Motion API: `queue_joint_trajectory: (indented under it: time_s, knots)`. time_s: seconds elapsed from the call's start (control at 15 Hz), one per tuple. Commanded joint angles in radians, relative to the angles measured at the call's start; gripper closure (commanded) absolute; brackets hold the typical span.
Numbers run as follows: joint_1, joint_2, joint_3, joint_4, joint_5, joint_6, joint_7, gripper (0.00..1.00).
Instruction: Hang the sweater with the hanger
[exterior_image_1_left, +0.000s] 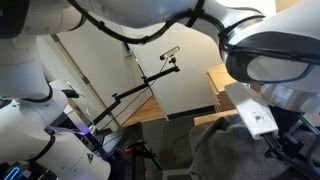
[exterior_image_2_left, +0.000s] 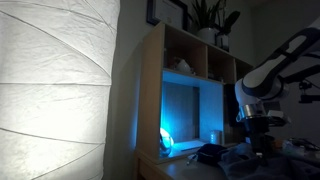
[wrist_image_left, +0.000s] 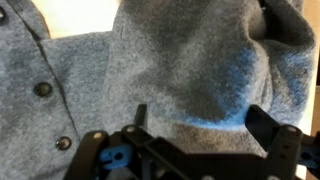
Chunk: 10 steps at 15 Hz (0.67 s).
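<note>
A grey knitted sweater (wrist_image_left: 170, 60) with dark buttons (wrist_image_left: 42, 89) fills the wrist view, lying bunched in folds. My gripper (wrist_image_left: 202, 122) hovers right over it, its two black fingers spread wide, with fabric under the gap between them. In an exterior view the gripper (exterior_image_1_left: 272, 143) hangs low over the grey sweater (exterior_image_1_left: 212, 148) at the lower right. In the dark exterior view the gripper (exterior_image_2_left: 258, 140) is just above the dim cloth (exterior_image_2_left: 245, 162). I cannot make out a hanger for certain.
A black stand with a slanted thin arm (exterior_image_1_left: 140, 88) rises against the pale wall, with a small camera (exterior_image_1_left: 170, 52) at its top. A big glowing paper lamp (exterior_image_2_left: 55, 90) stands beside the table, and a wooden shelf lit blue (exterior_image_2_left: 185, 100) stands on the table.
</note>
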Motion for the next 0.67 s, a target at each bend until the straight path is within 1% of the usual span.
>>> queue_joint_trajectory:
  time_s: [0.0, 0.2, 0.6]
  knots:
    - [-0.027, -0.014, -0.004, 0.036, 0.032, -0.014, 0.015, 0.00]
    - [-0.041, 0.017, -0.011, 0.091, 0.042, -0.027, 0.036, 0.00]
    - [-0.030, 0.100, -0.002, 0.152, 0.032, -0.049, 0.079, 0.00]
